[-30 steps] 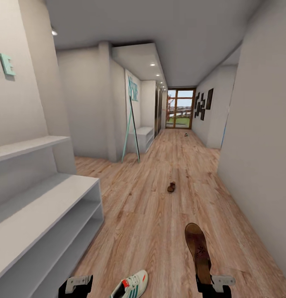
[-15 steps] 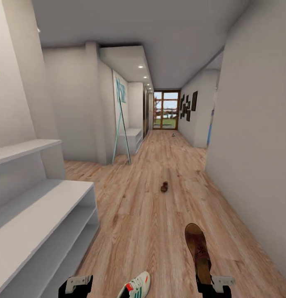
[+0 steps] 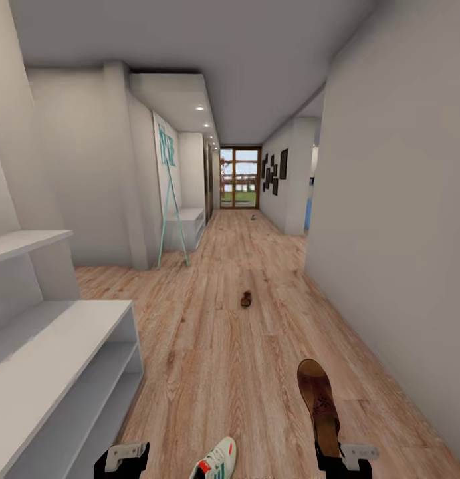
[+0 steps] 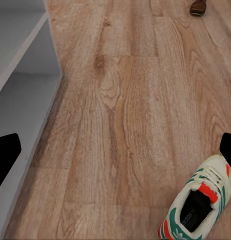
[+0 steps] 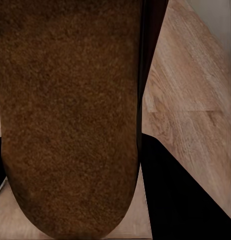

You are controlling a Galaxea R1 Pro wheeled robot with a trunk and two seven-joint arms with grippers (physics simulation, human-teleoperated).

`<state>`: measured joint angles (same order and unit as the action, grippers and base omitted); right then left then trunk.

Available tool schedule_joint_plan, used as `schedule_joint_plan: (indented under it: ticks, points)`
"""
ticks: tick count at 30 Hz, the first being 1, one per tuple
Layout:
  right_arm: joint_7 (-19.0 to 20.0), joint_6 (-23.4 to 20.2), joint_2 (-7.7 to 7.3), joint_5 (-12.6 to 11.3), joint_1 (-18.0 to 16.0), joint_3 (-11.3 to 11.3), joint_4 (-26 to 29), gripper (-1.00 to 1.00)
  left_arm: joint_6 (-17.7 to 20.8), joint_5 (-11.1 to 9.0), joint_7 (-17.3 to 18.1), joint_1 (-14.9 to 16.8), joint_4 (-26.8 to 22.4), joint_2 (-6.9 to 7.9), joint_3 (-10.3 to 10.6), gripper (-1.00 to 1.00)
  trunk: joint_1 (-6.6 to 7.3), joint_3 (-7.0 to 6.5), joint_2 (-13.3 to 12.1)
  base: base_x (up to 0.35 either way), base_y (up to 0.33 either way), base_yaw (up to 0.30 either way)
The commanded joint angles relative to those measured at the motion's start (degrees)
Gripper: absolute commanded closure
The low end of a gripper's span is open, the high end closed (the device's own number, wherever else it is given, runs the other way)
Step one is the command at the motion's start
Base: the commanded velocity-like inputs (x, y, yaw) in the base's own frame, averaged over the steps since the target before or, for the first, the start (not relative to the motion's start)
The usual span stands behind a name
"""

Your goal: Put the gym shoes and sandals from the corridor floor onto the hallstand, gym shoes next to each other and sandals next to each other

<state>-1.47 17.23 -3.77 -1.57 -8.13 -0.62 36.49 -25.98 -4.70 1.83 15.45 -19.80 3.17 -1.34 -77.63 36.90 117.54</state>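
Right gripper (image 3: 341, 459) fingers clamp one sandal (image 3: 318, 406); left fingers' state unclear; hallstand (image 3: 50, 359), lower left, holds no shoes.

The corridor is evenly and softly lit, with flat renderer light and no hard shadows. Several small ceiling spots (image 3: 200, 108) glow in the recessed soffit, and the far door (image 3: 240, 178) is the brightest patch, washed out by daylight. The floor (image 3: 236, 346) shows faint sheen but no glare. Walls bow outward toward the head view's edges, a wide-angle stretch. Distant objects look soft and blocky. In the right wrist view the sandal (image 5: 70, 115) sits so close that its grain looks blurred, perhaps from upscaling; black masses beside it carry no detail.
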Motion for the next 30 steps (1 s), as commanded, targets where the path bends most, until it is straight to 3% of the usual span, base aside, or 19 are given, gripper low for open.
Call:
schedule_joint_plan:
  ticks: [1, 30]
  points:
    - [-0.11, 0.17, -0.01, -0.36, -0.05, 0.09, -0.04, 1.00, -0.14, -0.48, 0.19, 0.02, 0.02, 0.00, 0.02, -1.00, 0.01, 0.11, 0.03, 0.000, 0.035, -0.233]
    - [-0.11, 0.17, -0.01, -0.36, -0.05, 0.09, 0.07, 1.00, -0.17, -0.48, 0.19, 0.02, 0.02, 0.01, 0.02, -1.00, 0.01, 2.48, 0.03, -0.023, 0.003, -0.151]
